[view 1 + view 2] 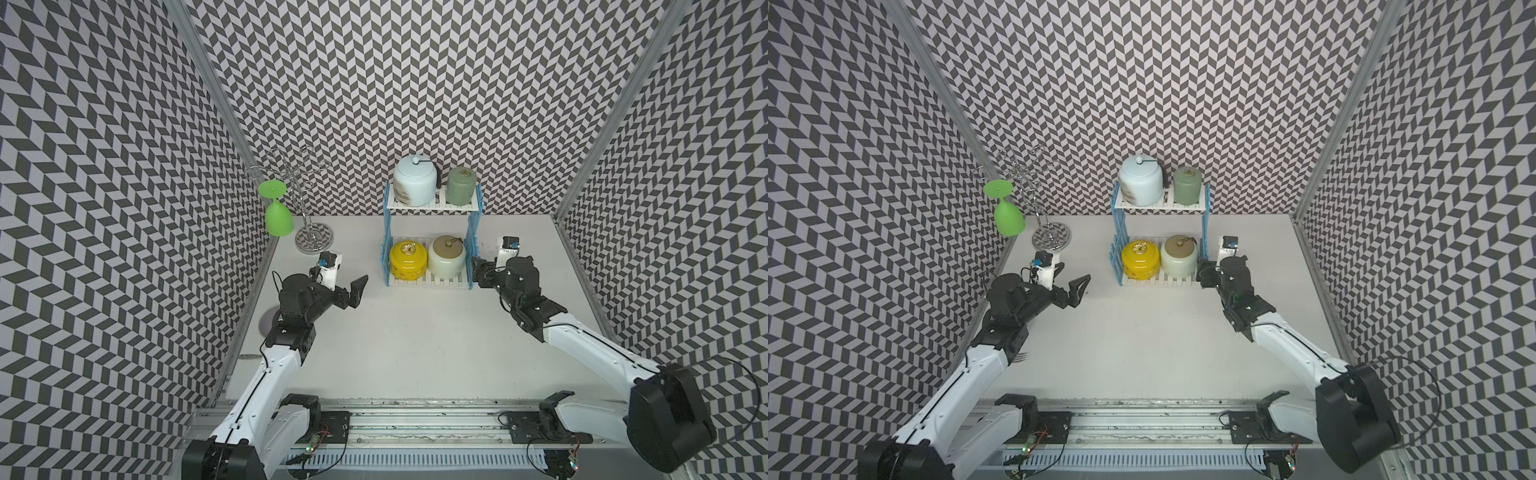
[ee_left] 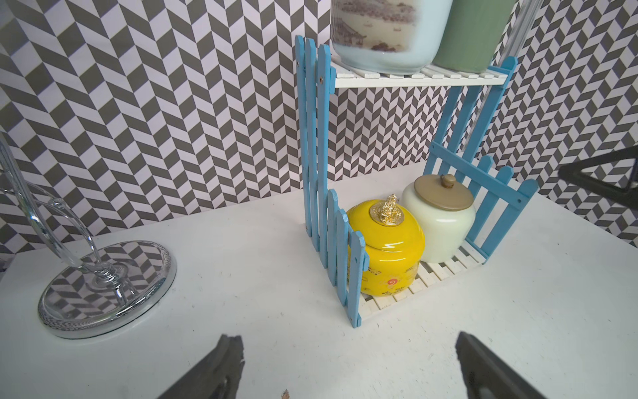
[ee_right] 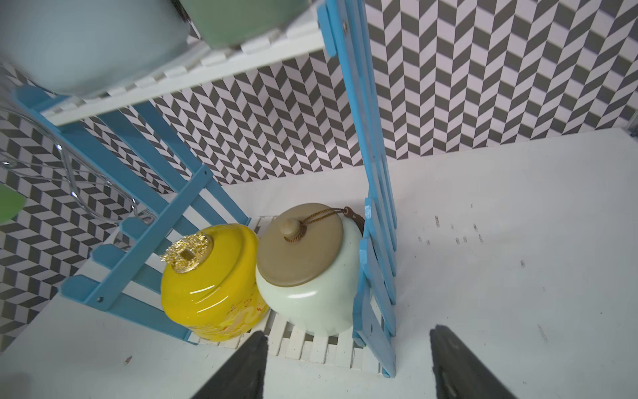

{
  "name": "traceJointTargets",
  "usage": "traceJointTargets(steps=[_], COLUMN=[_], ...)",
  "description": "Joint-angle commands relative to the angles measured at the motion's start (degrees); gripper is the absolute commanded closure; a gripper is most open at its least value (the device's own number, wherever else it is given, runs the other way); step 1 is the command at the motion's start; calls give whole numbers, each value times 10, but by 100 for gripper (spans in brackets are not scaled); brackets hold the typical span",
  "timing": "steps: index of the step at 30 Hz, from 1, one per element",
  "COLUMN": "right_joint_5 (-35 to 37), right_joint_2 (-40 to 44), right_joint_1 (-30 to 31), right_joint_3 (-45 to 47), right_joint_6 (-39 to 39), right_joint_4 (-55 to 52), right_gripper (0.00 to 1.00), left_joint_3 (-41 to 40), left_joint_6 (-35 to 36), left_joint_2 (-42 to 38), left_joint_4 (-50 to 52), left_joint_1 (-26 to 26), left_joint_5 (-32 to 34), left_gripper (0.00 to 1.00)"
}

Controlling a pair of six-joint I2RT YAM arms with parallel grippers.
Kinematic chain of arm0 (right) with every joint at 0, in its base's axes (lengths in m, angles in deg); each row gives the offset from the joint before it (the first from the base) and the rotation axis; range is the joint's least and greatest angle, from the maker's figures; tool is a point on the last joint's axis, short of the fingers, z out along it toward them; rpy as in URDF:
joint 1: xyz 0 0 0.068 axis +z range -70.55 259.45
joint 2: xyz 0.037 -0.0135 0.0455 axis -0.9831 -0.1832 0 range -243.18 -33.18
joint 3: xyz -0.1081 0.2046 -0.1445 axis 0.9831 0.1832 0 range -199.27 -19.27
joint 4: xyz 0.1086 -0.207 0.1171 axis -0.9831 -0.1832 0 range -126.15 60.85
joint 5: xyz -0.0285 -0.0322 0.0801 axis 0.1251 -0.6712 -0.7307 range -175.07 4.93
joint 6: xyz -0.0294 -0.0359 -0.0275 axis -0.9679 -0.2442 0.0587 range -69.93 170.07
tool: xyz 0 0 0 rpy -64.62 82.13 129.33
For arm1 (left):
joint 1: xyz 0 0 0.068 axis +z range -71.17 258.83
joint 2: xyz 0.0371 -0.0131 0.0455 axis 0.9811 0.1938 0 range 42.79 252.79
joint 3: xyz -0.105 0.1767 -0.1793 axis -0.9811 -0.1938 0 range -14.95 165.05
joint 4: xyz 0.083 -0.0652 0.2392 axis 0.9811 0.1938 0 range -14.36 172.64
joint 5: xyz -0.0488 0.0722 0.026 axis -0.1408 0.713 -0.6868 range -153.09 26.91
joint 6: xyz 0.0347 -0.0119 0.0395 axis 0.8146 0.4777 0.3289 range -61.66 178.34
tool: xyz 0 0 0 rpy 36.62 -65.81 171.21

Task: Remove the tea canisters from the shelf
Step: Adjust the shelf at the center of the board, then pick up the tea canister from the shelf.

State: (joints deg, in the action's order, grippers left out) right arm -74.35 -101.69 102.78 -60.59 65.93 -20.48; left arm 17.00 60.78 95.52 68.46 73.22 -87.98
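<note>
Right gripper, jaws spread and empty, sits at the front right corner of the shelf; cream canister stands upright just inside that corner on the lower tier, nearer this arm than the wide-open left gripper.

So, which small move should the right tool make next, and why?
Probably slide the right tool sideways toward the cream canister: its open jaws seem to straddle the blue fence side, so closing now would catch that, not the canister.
</note>
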Motion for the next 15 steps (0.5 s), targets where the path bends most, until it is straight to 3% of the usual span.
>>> traceJointTargets(steps=[1,9,15], right_joint_5=[15,-13,-44], right_joint_2=[45,55,21], right_joint_1=[-3,-2,-3], right_joint_3=[-16,-108,-159], right_joint_6=[-26,-71,-71], right_joint_4=[-10,-47,-24], right_gripper=[17,0,0], left_joint_3=[22,77,89], left_joint_6=[7,-7,-1], left_joint_2=[-10,6,-16], left_joint_4=[11,41,56], left_joint_1=[-2,-2,-4], left_joint_5=[1,9,2], left_gripper=[0,0,0])
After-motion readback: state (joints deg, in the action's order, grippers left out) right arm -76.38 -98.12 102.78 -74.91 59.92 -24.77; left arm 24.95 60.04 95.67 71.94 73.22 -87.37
